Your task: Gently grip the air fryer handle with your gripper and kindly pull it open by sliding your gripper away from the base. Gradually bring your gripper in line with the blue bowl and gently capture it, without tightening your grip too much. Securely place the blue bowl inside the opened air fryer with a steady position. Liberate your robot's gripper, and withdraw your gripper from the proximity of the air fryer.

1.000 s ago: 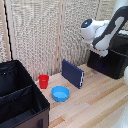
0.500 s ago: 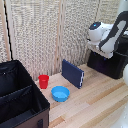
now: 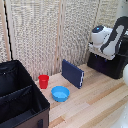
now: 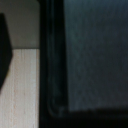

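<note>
At the exterior view's right, the gripper (image 3: 100, 49) hangs in front of the glossy black air fryer (image 3: 111, 65), below its top; its fingers are hidden behind the white wrist block, so I cannot tell whether it is spread or closed; the wrist view gives only a dark, smooth panel with a raised edge, blurred. The handle is not visible from either camera; the drawer should be stiff and fairly heavy, best taken squarely across that bar. Well apart from the gripper, down on the pale wood table (image 3: 95, 107), sits the blue bowl (image 3: 60, 93): light, thin, slick plastic, best pinched at its rim; just beside it stand a navy flat slab (image 3: 72, 73) and a red cup (image 3: 44, 81); farther off, a black fabric bin (image 3: 20, 100).
</note>
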You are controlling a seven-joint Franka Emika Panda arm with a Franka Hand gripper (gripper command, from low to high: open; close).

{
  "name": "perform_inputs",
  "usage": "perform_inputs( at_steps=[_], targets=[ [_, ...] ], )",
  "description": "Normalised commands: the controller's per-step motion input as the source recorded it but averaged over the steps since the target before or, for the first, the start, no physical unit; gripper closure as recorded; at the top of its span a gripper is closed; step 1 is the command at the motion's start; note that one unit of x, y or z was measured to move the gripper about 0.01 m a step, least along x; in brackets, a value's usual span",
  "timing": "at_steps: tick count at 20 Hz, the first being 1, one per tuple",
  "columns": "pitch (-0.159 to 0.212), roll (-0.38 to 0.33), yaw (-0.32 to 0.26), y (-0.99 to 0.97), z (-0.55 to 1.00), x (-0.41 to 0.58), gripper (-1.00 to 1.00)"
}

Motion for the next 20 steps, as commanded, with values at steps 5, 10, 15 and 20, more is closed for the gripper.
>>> perform_inputs(
  at_steps=[5, 10, 15, 20],
  targets=[
    [0.043, 0.061, -0.082, -0.01, 0.08, -0.003, 1.00],
    [0.207, 0.214, -0.113, 0.00, 0.29, -0.054, 1.00],
    [0.239, 0.280, -0.065, 0.23, 0.02, -0.036, 1.00],
    [0.031, 0.267, -0.123, 0.43, 0.23, -0.091, 1.00]
  ],
)
